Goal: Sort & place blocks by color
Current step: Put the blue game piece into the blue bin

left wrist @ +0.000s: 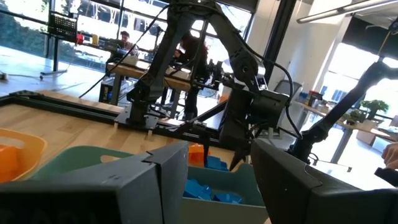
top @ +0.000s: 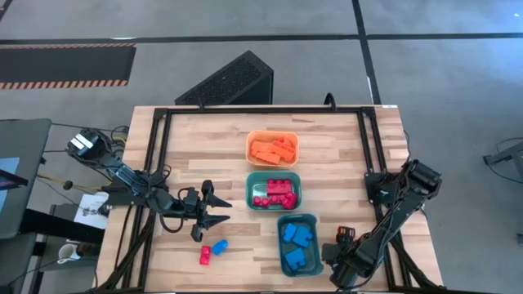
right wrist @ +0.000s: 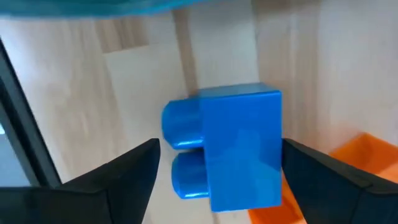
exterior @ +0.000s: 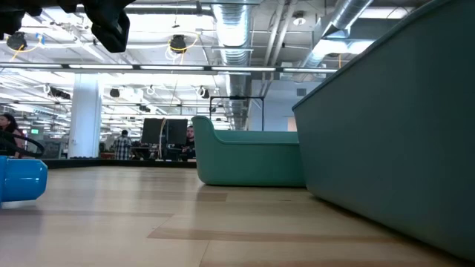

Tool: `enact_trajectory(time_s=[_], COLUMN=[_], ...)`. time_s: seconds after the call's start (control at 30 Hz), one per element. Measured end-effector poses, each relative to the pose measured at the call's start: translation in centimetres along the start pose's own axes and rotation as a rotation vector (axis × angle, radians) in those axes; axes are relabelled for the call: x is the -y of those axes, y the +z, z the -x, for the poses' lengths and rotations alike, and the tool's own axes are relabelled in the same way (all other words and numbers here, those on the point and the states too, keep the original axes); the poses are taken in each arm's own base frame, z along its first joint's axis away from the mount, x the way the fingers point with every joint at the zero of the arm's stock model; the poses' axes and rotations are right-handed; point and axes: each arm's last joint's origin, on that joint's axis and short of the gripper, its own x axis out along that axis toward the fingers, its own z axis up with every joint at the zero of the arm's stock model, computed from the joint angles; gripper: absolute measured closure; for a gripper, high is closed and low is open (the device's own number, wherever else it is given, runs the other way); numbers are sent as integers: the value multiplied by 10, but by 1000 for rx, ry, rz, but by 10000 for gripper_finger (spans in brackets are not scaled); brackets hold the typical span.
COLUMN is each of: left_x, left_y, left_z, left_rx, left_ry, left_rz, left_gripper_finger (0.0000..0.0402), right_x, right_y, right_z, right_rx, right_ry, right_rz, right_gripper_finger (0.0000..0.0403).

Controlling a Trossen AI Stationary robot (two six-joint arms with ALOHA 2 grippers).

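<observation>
My right gripper (top: 339,242) is at the table's near right, just right of the teal bin of blue blocks (top: 297,243), and is closing on a blue block (right wrist: 239,149). An orange block (right wrist: 367,155) lies close beside it. My left gripper (top: 216,204) hovers open left of the bins, touching nothing. A red block (top: 205,256) and a blue block (top: 219,246) lie on the table just nearer than it. The orange bin (top: 272,148) holds orange blocks. The middle teal bin (top: 274,190) holds red ones. My right gripper has the blue block between its two open fingers (right wrist: 134,177), one facing the studded end (right wrist: 177,124) and one facing the opposite flat side (right wrist: 277,143). The fingers point down at the wood. Whether the block is lifted clear, I cannot tell.
The three bins stand in a row from the far side to the near side at the table's middle. A black frame (top: 155,163) borders the tabletop. Bare wood lies left of the bins and between the bins and the right arm. People show far off in the room (exterior: 122,141).
</observation>
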Motion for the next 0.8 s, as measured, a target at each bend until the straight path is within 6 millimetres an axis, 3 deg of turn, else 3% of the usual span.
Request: enact_trajectory(time_s=[0.33, 0.5, 0.6, 0.8], left_x=[0, 0, 0, 0], left_y=[0, 0, 0, 0], left_z=[0, 0, 0, 0], left_rx=[0, -1, -1, 0], left_ry=[0, 0, 0, 2], left_rz=[2, 1, 1, 1], left_gripper_finger=[237, 237, 237, 237], right_x=[11, 15, 15, 18], right_y=[-1, -2, -2, 2], right_z=[-21, -22, -18, 16], right_rx=[6, -25, -48, 88], right_ry=[16, 6, -7, 38], right_rz=[-57, -65, -54, -92], right_gripper_finger=[58, 91, 132, 135])
